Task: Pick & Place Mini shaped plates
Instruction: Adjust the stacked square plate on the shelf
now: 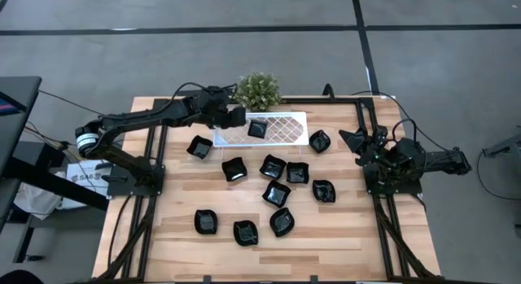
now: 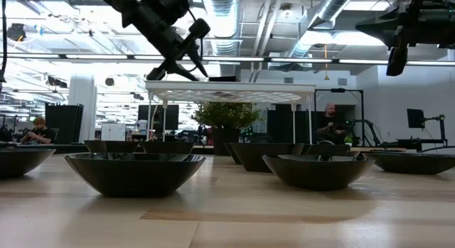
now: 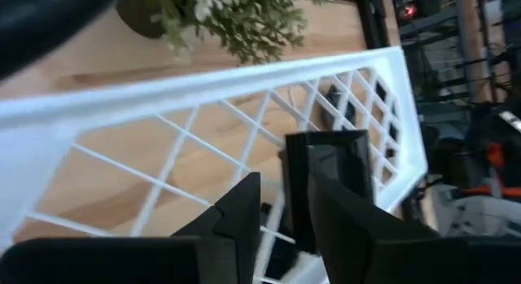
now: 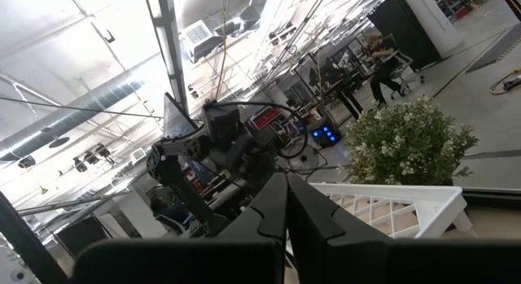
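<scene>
Looks like a big open-plan robotics lab or industrial workspace, not anybody's home. The ceiling is all exposed silver ductwork (image 2: 334,10) and pipes with strip lighting, and the floor (image 1: 244,48) is plain grey concrete with dark lines across it. Far behind the wooden table (image 1: 179,243) there are people sitting at desks (image 2: 330,124), monitors (image 2: 416,119), and dark equipment racks (image 2: 65,122). Cables trail everywhere.
</scene>
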Available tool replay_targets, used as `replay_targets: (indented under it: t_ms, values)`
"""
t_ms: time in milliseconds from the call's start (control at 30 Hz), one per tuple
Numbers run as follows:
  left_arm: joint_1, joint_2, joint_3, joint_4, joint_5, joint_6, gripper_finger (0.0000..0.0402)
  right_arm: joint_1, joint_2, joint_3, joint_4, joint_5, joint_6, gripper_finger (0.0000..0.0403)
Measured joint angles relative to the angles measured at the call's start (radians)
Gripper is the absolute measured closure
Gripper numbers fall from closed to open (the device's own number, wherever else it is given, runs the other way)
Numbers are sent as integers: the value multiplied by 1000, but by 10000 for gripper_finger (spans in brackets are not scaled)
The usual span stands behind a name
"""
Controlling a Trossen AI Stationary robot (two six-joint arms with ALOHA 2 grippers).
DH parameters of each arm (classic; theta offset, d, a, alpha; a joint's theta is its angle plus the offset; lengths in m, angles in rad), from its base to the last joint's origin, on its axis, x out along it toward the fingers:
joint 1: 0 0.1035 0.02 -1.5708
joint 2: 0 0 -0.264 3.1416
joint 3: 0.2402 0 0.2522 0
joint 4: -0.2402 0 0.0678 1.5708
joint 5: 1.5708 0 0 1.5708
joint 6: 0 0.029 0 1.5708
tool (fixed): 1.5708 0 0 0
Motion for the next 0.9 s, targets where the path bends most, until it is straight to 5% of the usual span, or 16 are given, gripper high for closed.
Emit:
replay_targets:
  t_ms: [367,900]
  values:
    - [-3,9,-1,-3,-49,54,300,0,0,0,0,0,0,403]
    - [-26,71,0,9,-8,33,390,0,0,0,0,0,0,403]
